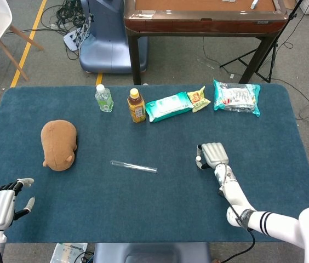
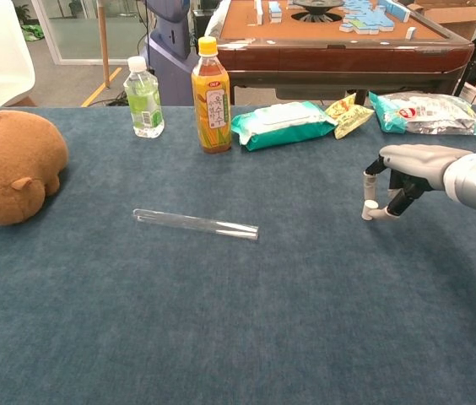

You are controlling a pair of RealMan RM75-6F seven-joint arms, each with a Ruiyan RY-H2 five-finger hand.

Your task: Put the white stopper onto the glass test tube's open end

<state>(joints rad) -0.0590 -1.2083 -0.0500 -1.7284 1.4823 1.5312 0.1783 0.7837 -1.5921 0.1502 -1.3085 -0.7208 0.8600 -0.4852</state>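
While your left robot hand (image 1: 1, 207) waits at the counter's near edge, fingers apart and holding nothing, the glass test tube (image 2: 196, 224) lies flat well to the left of your right robot hand (image 2: 407, 169). Its long axis runs left to right; which end is open I cannot tell. Your right fingertips pinch the white stopper (image 2: 370, 210) against the counter (image 2: 238, 321), and a loose pinch could let it roll away.
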